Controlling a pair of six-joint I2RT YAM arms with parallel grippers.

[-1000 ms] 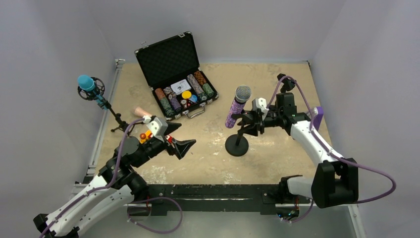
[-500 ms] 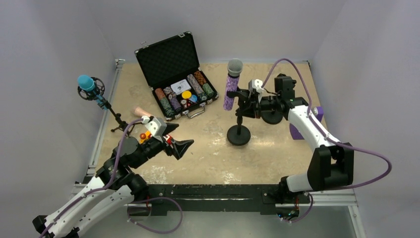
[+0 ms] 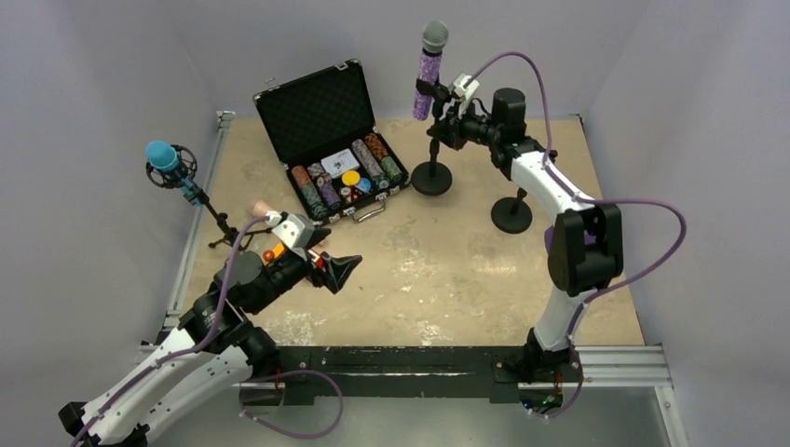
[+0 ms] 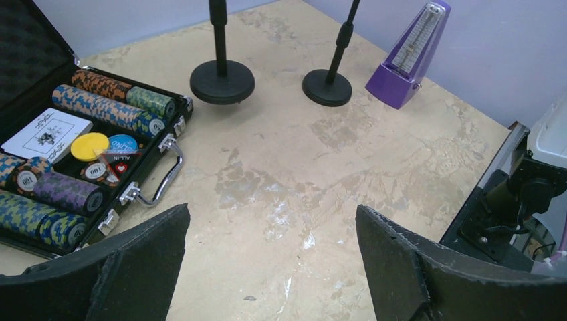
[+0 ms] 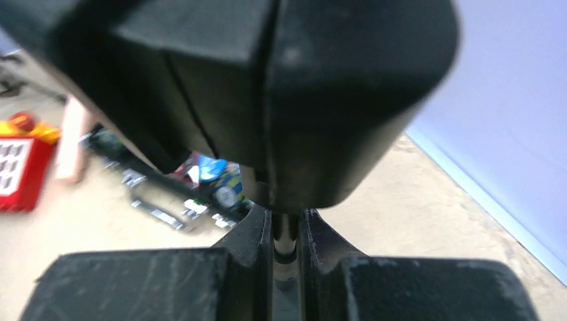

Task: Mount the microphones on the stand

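Purple microphone point(image 3: 429, 70) sits clipped in stand point(image 3: 431, 179); right end effector point(image 3: 440, 128) clamped on stand pole, likely placing it; left end effector point(image 3: 333, 261) apart; next: grab pink microphone point(image 3: 264, 207).

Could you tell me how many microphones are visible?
3: purple microphone on the far stand, blue microphone on the left tripod, pink microphone half hidden behind the left arm.

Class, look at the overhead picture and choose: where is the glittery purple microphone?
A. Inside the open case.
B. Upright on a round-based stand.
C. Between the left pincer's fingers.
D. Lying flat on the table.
B: the purple microphone stands upright in the clip of a stand, and the right pincer is shut on that stand's pole.
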